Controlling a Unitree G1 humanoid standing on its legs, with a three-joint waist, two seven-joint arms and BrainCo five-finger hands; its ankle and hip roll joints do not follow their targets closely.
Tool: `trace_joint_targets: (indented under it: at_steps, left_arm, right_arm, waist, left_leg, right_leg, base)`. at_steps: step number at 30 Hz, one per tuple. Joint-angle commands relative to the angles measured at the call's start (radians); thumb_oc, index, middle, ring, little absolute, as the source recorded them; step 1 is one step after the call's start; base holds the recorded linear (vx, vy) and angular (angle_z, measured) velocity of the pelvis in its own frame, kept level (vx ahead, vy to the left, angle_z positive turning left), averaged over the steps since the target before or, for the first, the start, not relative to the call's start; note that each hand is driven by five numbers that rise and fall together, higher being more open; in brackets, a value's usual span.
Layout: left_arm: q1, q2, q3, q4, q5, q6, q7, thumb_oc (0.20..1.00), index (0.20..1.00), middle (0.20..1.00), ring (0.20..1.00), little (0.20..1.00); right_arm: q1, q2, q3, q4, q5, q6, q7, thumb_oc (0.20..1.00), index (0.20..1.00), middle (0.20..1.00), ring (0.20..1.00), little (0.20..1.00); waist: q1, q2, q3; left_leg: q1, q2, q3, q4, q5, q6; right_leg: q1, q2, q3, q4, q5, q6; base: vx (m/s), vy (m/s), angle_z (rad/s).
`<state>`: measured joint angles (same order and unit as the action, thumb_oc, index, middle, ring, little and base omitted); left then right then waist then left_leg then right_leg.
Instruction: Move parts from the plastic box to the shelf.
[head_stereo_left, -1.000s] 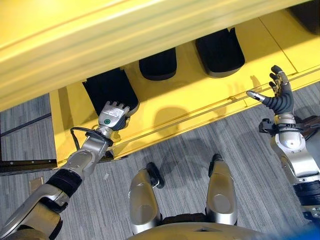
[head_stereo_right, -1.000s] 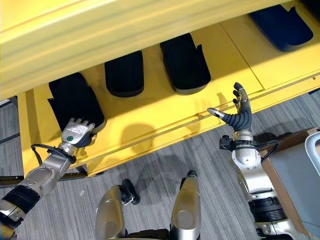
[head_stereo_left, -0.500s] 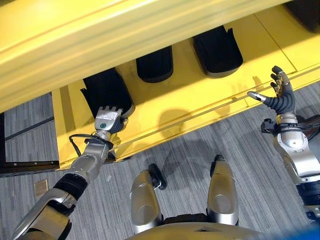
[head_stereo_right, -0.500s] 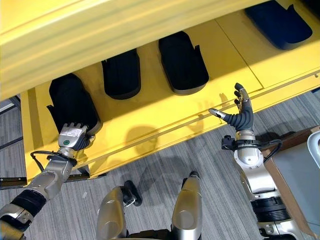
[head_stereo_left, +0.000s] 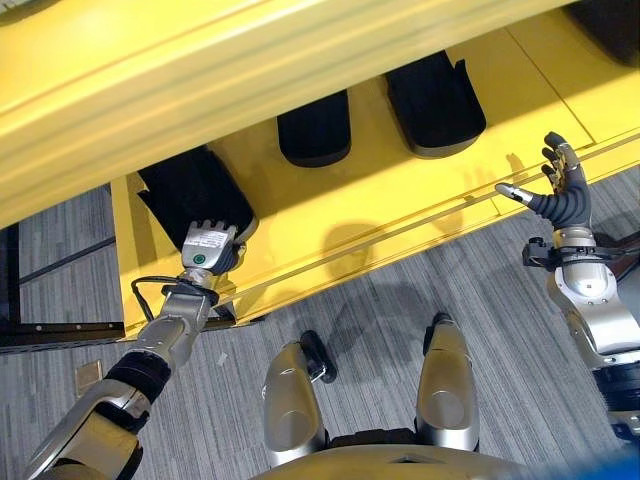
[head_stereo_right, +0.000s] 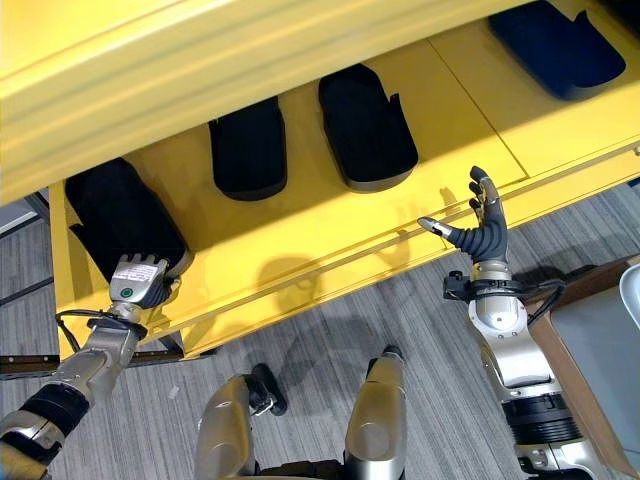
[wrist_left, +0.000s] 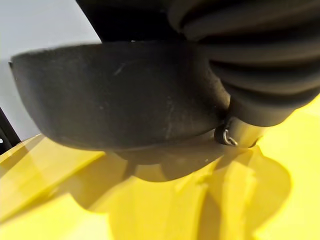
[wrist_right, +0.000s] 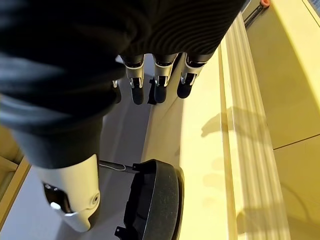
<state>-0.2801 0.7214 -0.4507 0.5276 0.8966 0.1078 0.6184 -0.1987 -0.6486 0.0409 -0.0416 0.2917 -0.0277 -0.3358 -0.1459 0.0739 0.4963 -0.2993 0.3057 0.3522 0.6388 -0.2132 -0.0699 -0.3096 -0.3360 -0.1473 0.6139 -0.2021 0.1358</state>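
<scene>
- Fingers of the left hand (head_stereo_left: 208, 247) curl round the near end of a black part (head_stereo_left: 192, 190) on the yellow shelf (head_stereo_left: 400, 195); the right hand (head_stereo_left: 556, 188) hangs spread and empty by the shelf edge.
- Placing step, I judge.
- Next: release, withdraw clear of the two neighbouring parts (head_stereo_right: 364, 126).

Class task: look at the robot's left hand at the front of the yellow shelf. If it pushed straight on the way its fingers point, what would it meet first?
The left hand is already against the leftmost black part on the yellow shelf, so it would likely push that part deeper in; its fingers are hidden.
</scene>
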Motion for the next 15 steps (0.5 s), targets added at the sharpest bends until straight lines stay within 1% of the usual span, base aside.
trace_joint_targets:
  at_steps: [1,4,10,12,15]
  left_arm:
    - [0.092,0.045,-0.011,0.082,0.068,0.028,-0.027,0.200,0.200,0.200,0.200,0.200]
    - [0.086,0.055,-0.020,0.087,0.086,0.019,-0.020,0.200,0.200,0.200,0.200,0.200]
    - [0.067,0.101,-0.034,0.067,0.106,-0.028,-0.058,0.200,0.200,0.200,0.200,0.200]
    - [0.067,0.114,-0.044,0.061,0.128,-0.049,-0.057,0.200,0.200,0.200,0.200,0.200]
    - [0.062,0.131,-0.057,0.053,0.124,-0.067,-0.056,0.200,0.200,0.200,0.200,0.200]
  right_arm:
    - [-0.040,-0.027,-0.068,0.014,0.008,-0.039,-0.010,1.000,1.000,1.000,1.000,1.000]
    - [-0.045,-0.032,-0.065,0.017,0.008,-0.040,-0.009,1.000,1.000,1.000,1.000,1.000]
    - [-0.046,-0.045,-0.075,0.012,0.013,-0.025,0.001,1.000,1.000,1.000,1.000,1.000]
    - [-0.053,-0.053,-0.075,0.014,0.013,-0.024,0.003,1.000,1.000,1.000,1.000,1.000]
    - [-0.061,-0.063,-0.075,0.014,0.015,-0.016,0.005,1.000,1.000,1.000,1.000,1.000]
  waist:
    - [0.006,-0.042,-0.023]
    - [0.004,-0.041,-0.022]
    - [-0.004,-0.036,-0.022]
    - [-0.005,-0.035,-0.022]
    - [-0.010,-0.031,-0.022]
  left_leg:
    - [0.060,-0.100,0.053,-0.028,-0.076,0.113]
    - [0.058,-0.100,0.054,-0.022,-0.080,0.115]
    - [0.056,-0.101,0.057,-0.016,-0.086,0.116]
    - [0.056,-0.102,0.059,-0.017,-0.086,0.114]
    - [0.060,-0.103,0.062,-0.019,-0.086,0.114]
  right_leg:
    - [-0.018,0.048,-0.050,0.095,-0.041,-0.065]
    - [-0.021,0.048,-0.048,0.101,-0.044,-0.067]
    - [-0.027,0.047,-0.042,0.106,-0.044,-0.067]
    - [-0.027,0.049,-0.041,0.099,-0.044,-0.067]
    - [-0.026,0.048,-0.039,0.094,-0.043,-0.068]
  base:
    - [0.00,0.000,0.00]
    - [0.00,0.000,0.00]
    - [0.00,0.000,0.00]
    - [0.00,0.036,0.00]
    - [0.01,0.058,0.01]
